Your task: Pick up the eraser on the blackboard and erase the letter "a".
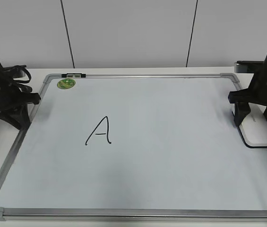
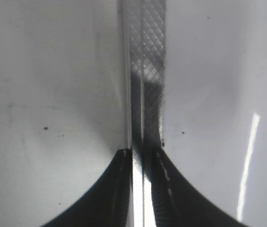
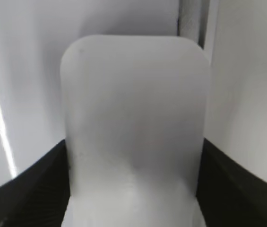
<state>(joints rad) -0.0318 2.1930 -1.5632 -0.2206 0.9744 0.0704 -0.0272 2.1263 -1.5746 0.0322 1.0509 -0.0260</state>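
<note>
In the right wrist view the two dark fingers [image 3: 34, 189] of the right gripper [image 3: 133, 189] stand one on each side of the white eraser [image 3: 133, 118], its long flanks running straight against their inner faces, so the gripper is closed on the block; the eraser's rounded far end reaches out ahead of the fingertips, and beyond its far right corner a strip of the blackboard's frame shows. Seen from the exterior view, the right gripper [image 1: 245, 118] is down at the right edge of the blackboard [image 1: 171, 156], with the eraser [image 1: 257, 132] lying under and just forward of it, on or beside the board's right frame; which one I cannot tell. The left gripper [image 2: 142, 165] has its fingers [image 2: 116, 189] drawn close, holding between them the silver frame rail that runs away ahead of the tips. In the exterior view the left gripper [image 1: 23, 118] sits at the board's left edge. A capital "A" [image 1: 99, 131] in black marker lies left of the board's middle, well apart from both grippers, and a green round magnet [image 1: 66, 83] sits near the top left corner.
</note>
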